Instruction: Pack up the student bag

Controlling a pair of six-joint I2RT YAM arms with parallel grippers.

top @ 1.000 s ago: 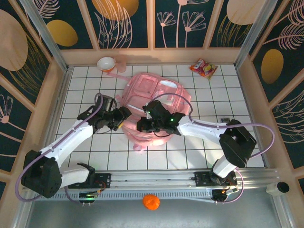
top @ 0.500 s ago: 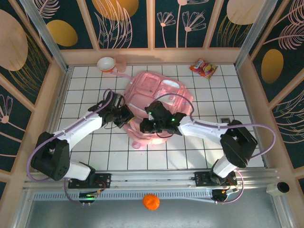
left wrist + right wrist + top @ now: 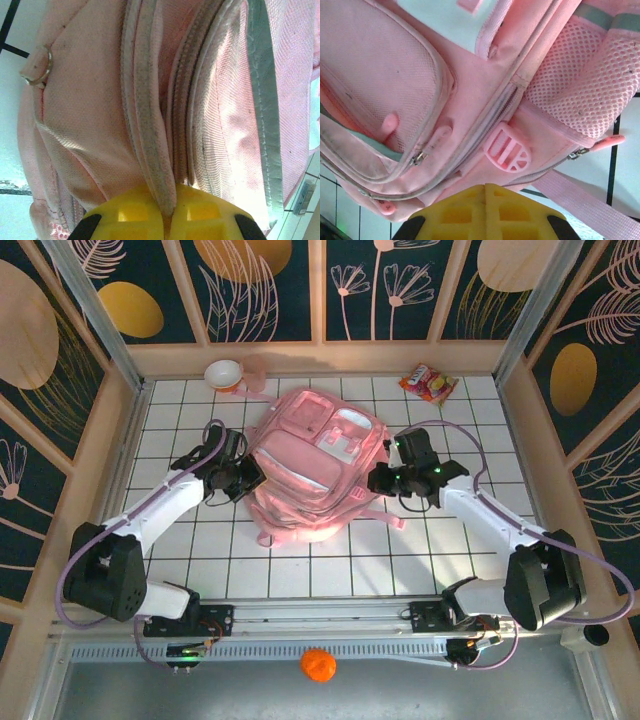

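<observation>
The snack packet (image 3: 428,383) by the back wall has writing on it, but it is too small to read. The student bag (image 3: 315,455) is big, soft and pink, with white patches, zip pockets, a mesh side pocket and pink straps. It lies in the middle of the white tiled table (image 3: 180,410). The left end effector (image 3: 247,478) is pinched tight on a fold at the bag's left side. The right end effector (image 3: 377,480) has its fingers together against the bag's right side; I cannot tell if cloth is between them. Bare tiles lie on both sides and in front.
</observation>
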